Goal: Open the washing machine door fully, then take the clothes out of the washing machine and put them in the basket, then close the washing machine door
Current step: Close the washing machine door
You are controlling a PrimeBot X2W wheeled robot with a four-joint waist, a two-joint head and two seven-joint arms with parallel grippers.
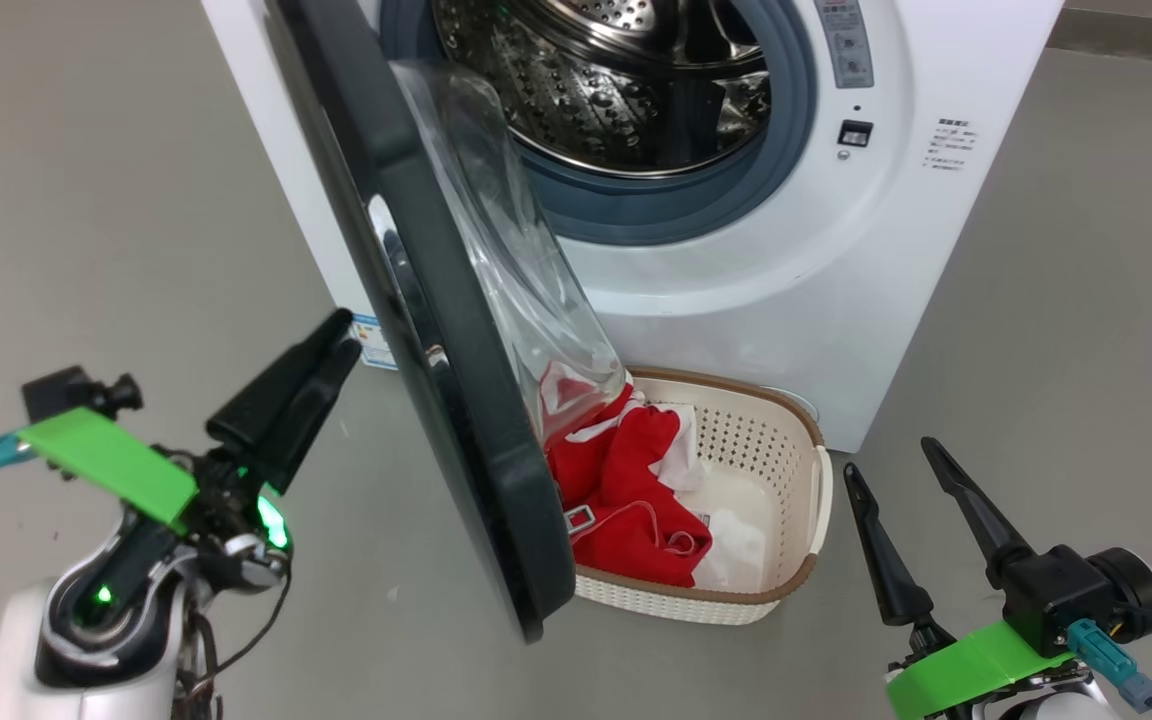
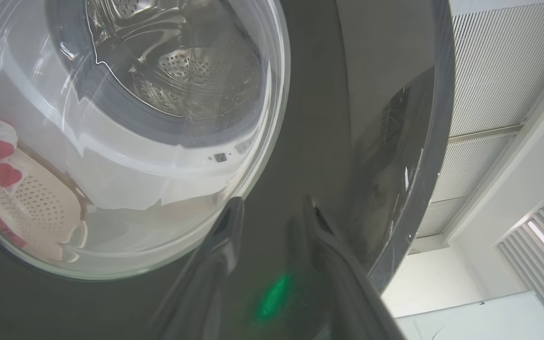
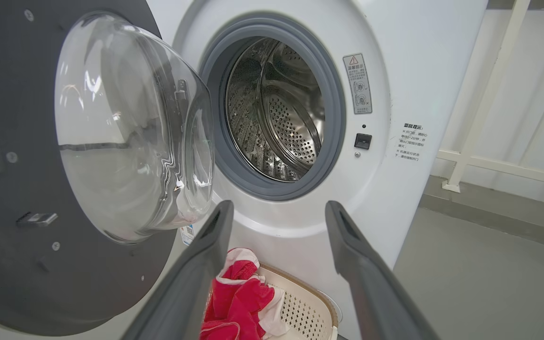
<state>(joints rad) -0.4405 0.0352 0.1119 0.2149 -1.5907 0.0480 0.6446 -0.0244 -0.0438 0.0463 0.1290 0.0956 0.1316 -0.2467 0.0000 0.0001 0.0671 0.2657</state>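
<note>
The washing machine (image 1: 736, 270) stands ahead with its steel drum (image 3: 276, 118) showing no clothes. The washing machine door (image 1: 436, 330) hangs part open, edge-on to me, with the glass bowl facing the drum. Red and white clothes (image 1: 626, 490) lie in the cream basket (image 1: 786, 470) on the floor below the opening. My left gripper (image 1: 346, 335) points at the door's black outer face (image 2: 324, 118), very close to it, fingers (image 2: 229, 222) a little apart and empty. My right gripper (image 1: 891, 458) hangs open and empty to the right of the basket (image 3: 300, 307), aimed at the machine's front.
Grey floor lies on both sides of the machine. A white railing (image 3: 470, 141) and wall stand to the machine's right. The door's lower edge overlaps the basket's left end in the head view.
</note>
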